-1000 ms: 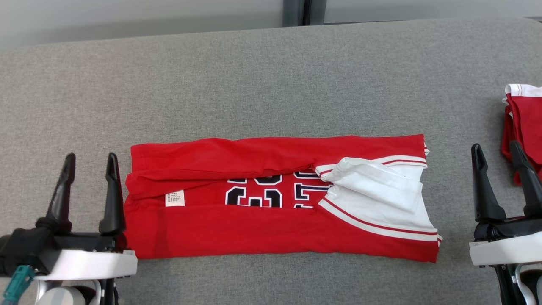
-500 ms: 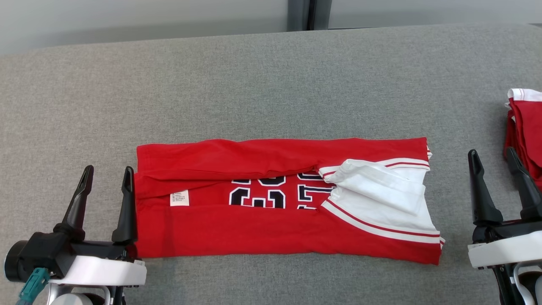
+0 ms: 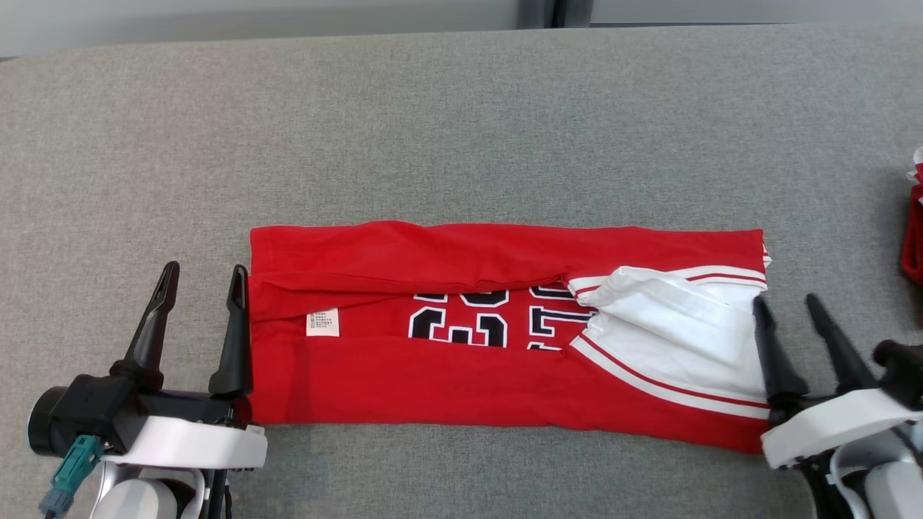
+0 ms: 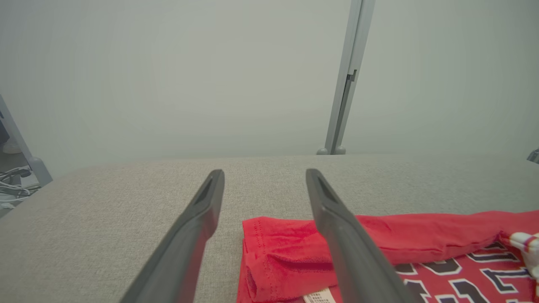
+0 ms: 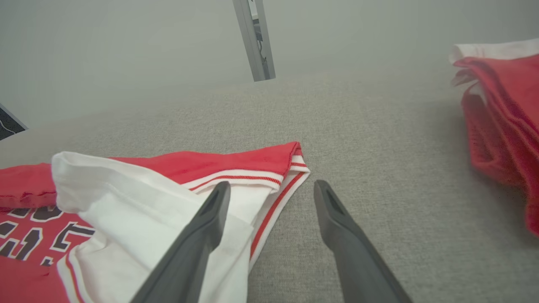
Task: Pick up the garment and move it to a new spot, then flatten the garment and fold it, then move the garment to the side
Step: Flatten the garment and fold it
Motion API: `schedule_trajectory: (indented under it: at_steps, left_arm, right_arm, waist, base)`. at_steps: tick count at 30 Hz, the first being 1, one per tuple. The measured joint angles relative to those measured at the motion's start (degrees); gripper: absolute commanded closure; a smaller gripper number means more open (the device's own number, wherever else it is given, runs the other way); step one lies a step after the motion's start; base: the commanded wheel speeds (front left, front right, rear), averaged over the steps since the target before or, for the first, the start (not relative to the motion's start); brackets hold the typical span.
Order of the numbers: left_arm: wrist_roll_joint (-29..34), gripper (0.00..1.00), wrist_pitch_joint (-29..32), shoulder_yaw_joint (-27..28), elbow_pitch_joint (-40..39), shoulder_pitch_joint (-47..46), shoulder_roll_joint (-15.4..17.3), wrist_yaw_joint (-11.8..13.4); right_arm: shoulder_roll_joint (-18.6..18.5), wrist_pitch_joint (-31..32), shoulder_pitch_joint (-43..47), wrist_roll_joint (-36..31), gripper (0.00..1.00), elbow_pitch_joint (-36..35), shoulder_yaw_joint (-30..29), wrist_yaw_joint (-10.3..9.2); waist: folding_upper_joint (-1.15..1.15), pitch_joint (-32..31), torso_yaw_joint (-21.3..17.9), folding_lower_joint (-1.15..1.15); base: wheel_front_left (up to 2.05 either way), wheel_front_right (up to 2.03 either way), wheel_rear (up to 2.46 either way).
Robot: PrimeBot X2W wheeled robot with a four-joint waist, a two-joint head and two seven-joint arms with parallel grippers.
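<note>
The garment [image 3: 447,389] lies folded into a long band on the grey table [image 3: 461,130]. At its ends stand the left gripper [image 3: 204,270] and right gripper [image 3: 784,299], both spread and empty.

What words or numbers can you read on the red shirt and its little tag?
Black print on the shirt: cut off by the folds, looks like two digits, not readable for sure.
White label: print too small to read.
Right of the digits: part of another printed line, not readable for sure.
</note>
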Motion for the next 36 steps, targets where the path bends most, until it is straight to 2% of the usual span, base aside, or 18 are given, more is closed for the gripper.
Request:
schedule_trajectory:
  at_steps: [7, 14, 15, 16, 17, 24, 36]
  left_arm:
    - [0.15, 0.00, -0.25, -0.49, 0.88, -0.85, -0.49, -0.09]
    - [0.32, 0.00, -0.32, -0.46, 1.00, -0.97, -0.31, 0.09]
    - [0.32, 0.00, -0.33, -0.42, 1.01, -0.96, -0.23, 0.10]
    - [0.32, 0.00, -0.33, -0.40, 0.99, -0.96, -0.14, 0.10]
    - [0.32, 0.00, -0.33, -0.44, 1.00, -0.97, -0.08, 0.10]
    - [0.32, 0.00, -0.33, -0.43, 0.82, -0.96, 0.44, 0.31]
    - [0.54, 0.00, 0.11, -0.59, -0.21, -0.77, 1.56, 0.68]
  right_arm:
    - [0.53, -0.51, -2.31, 4.14, 0.00, 10.04, 7.02, 0.00]
    - [0.60, -0.41, -4.77, 9.20, 0.00, 15.35, 10.73, -0.01]
    - [0.36, -0.25, -5.05, 9.88, 0.31, 15.74, 11.34, -0.02]
    - [0.08, -0.25, -5.34, 10.44, 0.70, 16.04, 11.90, -0.02]
    - [-0.15, -0.24, -5.55, 11.18, 1.00, 16.27, 12.57, -0.07]
    - [-2.83, -1.30, -6.43, 13.02, 1.00, 16.41, 15.67, 0.30]
    - [-15.23, -3.02, -6.14, 13.49, 1.00, 13.88, 10.63, 0.05]
  waist:
    - [0.00, 0.62, 0.72, 0.00]
    - [0.00, 0.58, 0.47, 0.00]
    - [0.00, 0.53, 0.38, 0.00]
    - [0.00, 0.50, 0.27, 0.00]
    - [0.00, 0.49, 0.20, 0.00]
    - [0.00, 0.56, -0.44, 0.00]
    - [0.00, 0.16, -2.74, 0.00]
  base:
    - [0.00, 0.00, 0.00]
    - [0.00, 0.00, 0.00]
    - [0.00, 0.00, 0.00]
    - [0.00, 0.00, 0.00]
    - [0.00, 0.00, 0.00]
    - [0.00, 0.00, 0.00]
    - [0.00, 0.00, 0.00]
